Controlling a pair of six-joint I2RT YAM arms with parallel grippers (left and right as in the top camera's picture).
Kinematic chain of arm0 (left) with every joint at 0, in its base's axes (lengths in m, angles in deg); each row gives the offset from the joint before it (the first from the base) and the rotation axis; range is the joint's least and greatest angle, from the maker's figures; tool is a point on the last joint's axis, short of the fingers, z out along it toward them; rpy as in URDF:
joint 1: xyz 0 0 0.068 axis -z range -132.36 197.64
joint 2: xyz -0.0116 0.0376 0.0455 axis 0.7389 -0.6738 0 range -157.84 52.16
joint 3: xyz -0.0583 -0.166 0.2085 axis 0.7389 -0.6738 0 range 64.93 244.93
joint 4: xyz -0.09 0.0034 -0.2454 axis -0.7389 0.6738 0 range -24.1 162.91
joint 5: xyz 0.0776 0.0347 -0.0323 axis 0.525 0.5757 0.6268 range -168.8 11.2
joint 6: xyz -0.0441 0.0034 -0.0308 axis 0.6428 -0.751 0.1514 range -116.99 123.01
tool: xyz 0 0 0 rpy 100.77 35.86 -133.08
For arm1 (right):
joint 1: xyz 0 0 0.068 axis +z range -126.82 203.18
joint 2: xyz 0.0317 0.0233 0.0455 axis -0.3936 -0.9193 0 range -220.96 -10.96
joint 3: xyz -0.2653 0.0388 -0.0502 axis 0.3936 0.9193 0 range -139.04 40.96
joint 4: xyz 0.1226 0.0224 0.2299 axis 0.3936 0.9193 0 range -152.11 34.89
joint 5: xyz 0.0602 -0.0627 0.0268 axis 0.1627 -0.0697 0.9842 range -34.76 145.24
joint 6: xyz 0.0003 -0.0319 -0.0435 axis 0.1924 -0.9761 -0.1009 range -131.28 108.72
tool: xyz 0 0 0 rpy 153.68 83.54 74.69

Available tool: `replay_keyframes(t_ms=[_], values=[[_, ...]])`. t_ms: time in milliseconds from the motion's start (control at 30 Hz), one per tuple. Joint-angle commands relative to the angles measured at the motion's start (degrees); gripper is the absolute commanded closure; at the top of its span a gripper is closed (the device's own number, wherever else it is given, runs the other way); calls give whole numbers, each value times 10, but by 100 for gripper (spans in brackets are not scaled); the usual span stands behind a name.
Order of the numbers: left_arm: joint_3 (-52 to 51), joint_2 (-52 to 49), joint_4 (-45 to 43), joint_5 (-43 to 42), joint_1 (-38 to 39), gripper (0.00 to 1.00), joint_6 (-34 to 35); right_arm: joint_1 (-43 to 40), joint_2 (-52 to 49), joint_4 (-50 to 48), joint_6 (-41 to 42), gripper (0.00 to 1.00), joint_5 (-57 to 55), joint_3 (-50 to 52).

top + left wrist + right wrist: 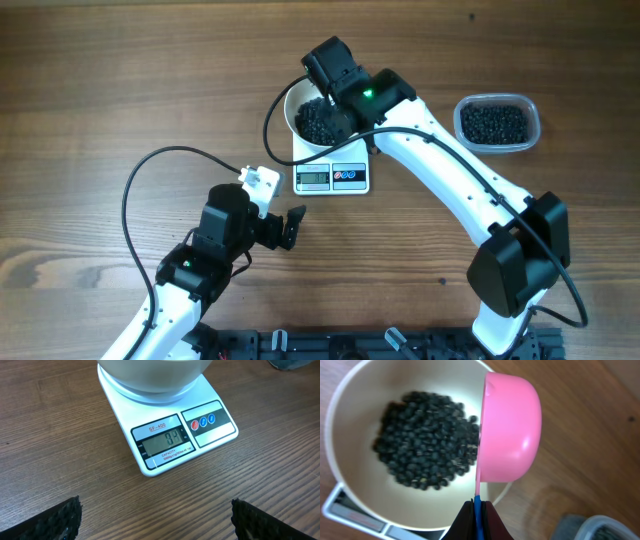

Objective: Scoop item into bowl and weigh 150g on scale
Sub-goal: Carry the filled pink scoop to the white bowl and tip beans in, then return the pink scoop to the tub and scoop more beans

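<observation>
The white bowl stands on the white scale and holds a pile of black beads. My right gripper is shut on the blue handle of a pink scoop. The scoop is tipped on its side over the bowl's right rim, with its mouth toward the beads. From overhead, the right gripper covers the bowl's right part and hides the scoop. My left gripper hangs open over bare wood in front of the scale, with nothing between its fingers.
A clear plastic tub with more black beads sits to the right of the scale. Its corner shows in the right wrist view as the tub. The right arm reaches diagonally across the table's right half. A black cable loops at the left.
</observation>
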Motion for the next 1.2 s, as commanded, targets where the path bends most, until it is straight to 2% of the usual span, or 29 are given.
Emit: replay_keyframes(t_ms=[0, 167, 267, 333, 500, 633, 900, 1167], values=[[-2, 5, 0, 3, -2, 0, 6, 0, 14, -3, -6, 96, -26, -13], [-2, 5, 0, 3, -2, 0, 6, -41, 59, -22, 55, 96, 71, -14], [-2, 5, 0, 3, -2, 0, 6, -111, 104, -14, 110, 96, 180, -14], [-2, 5, 0, 3, -2, 0, 6, -187, 139, 18, 138, 96, 242, -14], [-2, 5, 0, 3, -2, 0, 6, -344, 151, 155, 136, 96, 227, -12], [-2, 5, 0, 3, -2, 0, 6, -423, 126, 207, 95, 96, 202, -4], [-2, 5, 0, 3, -2, 0, 6, -437, 32, 203, 70, 96, 104, 24], [-2, 5, 0, 3, -2, 0, 6, -437, -39, 172, 86, 96, 69, 24]])
